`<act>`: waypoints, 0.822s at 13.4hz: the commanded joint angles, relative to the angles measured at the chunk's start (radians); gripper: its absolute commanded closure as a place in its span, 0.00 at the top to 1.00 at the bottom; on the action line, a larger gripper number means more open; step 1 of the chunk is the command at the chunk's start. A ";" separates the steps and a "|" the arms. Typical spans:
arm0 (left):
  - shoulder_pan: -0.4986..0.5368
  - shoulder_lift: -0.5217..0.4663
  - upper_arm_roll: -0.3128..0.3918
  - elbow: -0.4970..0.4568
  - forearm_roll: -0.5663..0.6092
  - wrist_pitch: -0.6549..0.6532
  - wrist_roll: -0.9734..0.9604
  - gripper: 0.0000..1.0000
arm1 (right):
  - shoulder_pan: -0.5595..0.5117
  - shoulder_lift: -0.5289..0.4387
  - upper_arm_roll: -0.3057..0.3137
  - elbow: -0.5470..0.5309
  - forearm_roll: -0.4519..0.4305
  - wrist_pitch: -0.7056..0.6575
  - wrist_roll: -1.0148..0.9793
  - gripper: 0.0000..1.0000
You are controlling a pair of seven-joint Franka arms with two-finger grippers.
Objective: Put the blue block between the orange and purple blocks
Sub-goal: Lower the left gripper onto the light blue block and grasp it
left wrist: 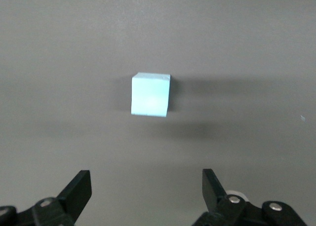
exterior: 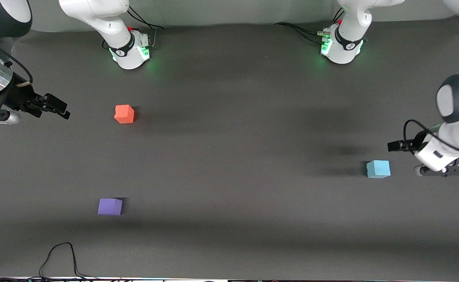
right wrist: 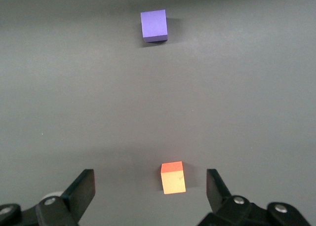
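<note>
Purple block point(exterior: 110, 206) aside, blue block point(exterior: 378, 169) sits seemingly just beside spread, empty left pincer point(exterior: 396, 145)

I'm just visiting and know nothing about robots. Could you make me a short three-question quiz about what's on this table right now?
1. True or false: the blue block already sits between the orange block and the purple block.
2. Which block lies nearest the front camera: A orange, B purple, C blue?
3. Fill in: the left hand and the right hand both have their fingers ____, holding nothing.

Key: 1 false, it lies apart at the left arm's end of the table. 2 B. 3 open.
</note>
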 commanded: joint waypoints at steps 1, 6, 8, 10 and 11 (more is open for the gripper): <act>0.005 0.056 -0.002 -0.080 -0.005 0.143 0.008 1.00 | 0.008 -0.011 -0.011 -0.017 0.017 0.021 -0.023 1.00; 0.010 0.164 -0.004 -0.086 -0.005 0.263 0.069 1.00 | 0.008 -0.017 -0.011 -0.031 0.017 0.024 -0.023 1.00; 0.033 0.199 -0.004 -0.083 -0.005 0.289 0.072 1.00 | 0.008 -0.017 -0.011 -0.031 0.017 0.033 -0.023 1.00; 0.036 0.225 -0.005 -0.083 -0.021 0.311 0.072 1.00 | 0.008 -0.016 -0.011 -0.032 0.017 0.036 -0.023 1.00; 0.038 0.233 -0.005 -0.083 -0.057 0.311 0.072 0.99 | 0.008 -0.017 -0.011 -0.034 0.017 0.036 -0.023 1.00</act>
